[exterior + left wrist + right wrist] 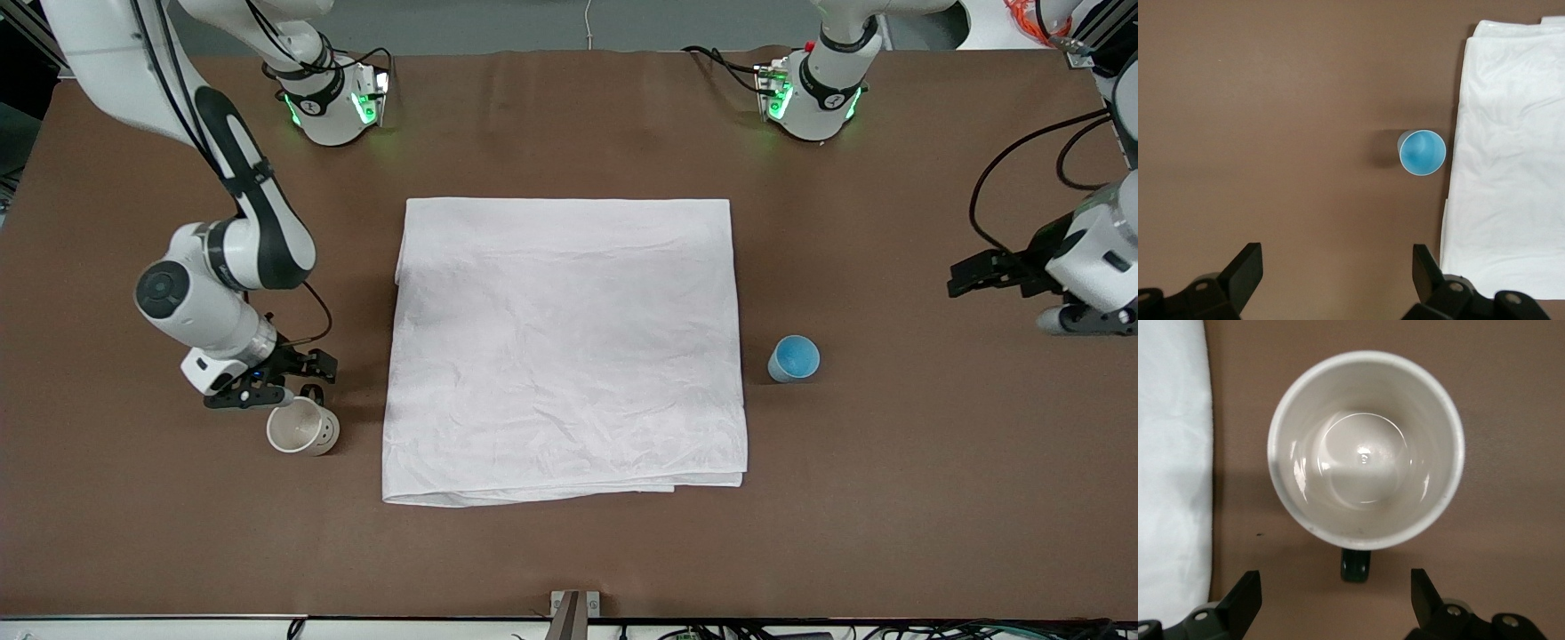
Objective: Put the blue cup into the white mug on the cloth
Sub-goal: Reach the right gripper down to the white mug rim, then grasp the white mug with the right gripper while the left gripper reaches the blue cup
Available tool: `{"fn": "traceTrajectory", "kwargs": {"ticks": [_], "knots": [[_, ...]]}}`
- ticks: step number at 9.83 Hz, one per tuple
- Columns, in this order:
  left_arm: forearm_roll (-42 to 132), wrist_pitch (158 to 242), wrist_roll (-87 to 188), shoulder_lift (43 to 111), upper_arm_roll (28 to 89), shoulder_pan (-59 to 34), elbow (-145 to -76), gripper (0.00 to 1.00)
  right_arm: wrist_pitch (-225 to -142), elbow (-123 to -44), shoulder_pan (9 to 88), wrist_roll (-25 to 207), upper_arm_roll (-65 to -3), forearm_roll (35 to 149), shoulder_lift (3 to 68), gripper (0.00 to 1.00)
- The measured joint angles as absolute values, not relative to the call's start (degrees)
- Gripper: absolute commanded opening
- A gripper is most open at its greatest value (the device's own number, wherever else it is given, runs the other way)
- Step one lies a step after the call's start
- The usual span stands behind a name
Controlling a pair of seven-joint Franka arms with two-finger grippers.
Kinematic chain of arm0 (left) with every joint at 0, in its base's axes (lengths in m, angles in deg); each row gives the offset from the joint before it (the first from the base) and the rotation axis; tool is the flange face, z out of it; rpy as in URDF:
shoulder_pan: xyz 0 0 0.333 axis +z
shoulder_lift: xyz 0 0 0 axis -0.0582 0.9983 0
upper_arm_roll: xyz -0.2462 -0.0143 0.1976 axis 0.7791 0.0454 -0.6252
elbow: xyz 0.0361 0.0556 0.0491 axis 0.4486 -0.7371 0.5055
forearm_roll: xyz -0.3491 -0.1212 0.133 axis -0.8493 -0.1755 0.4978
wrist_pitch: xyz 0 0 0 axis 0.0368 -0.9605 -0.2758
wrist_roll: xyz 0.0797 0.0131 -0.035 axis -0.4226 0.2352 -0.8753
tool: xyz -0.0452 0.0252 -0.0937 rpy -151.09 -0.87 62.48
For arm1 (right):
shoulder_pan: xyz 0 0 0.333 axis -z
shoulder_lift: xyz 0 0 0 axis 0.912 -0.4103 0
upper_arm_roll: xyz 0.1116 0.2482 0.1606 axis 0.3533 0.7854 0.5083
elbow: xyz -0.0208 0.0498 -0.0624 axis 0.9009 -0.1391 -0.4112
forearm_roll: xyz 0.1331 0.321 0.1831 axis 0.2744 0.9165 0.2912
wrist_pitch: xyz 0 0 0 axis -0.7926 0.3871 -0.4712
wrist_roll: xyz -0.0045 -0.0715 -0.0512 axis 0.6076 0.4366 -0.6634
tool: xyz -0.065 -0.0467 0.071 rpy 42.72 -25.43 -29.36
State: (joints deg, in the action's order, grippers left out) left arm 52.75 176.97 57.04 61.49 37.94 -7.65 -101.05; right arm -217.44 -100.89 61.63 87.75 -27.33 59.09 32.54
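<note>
The white mug (303, 428) stands upright on the bare table, beside the cloth (569, 347) toward the right arm's end. My right gripper (286, 388) hangs open well over the table, still above the mug's black handle (1356, 565), which is not yet between its spread fingers (1245, 597). The mug (1365, 447) is empty. The blue cup (794, 357) stands upright on the table beside the cloth's edge toward the left arm's end. My left gripper (960, 277) is open over bare table, well apart from the cup (1423, 153), with nothing between its fingers (1248, 267).
The two arm bases (333, 102) (813, 98) stand at the table's back edge. A small metal bracket (573, 609) sits at the front edge. The cloth's layered edge (569, 489) faces the front camera. Brown table (933, 462) surrounds the cloth.
</note>
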Motion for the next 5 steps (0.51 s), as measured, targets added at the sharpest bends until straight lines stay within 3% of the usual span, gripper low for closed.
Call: {"fn": "traceTrajectory", "kwargs": {"ticks": [3,5], "knots": [[52.7,177.51,57.01,67.04,38.61,-11.45,-100.97,0.99,-220.91,-100.28,61.59,87.75,-27.53,59.09,31.13,0.99],[52.69,182.58,56.64,71.85,38.87,-14.88,-101.48,0.99,-220.94,-99.13,61.58,87.75,-27.6,59.09,31.11,0.98]]}}
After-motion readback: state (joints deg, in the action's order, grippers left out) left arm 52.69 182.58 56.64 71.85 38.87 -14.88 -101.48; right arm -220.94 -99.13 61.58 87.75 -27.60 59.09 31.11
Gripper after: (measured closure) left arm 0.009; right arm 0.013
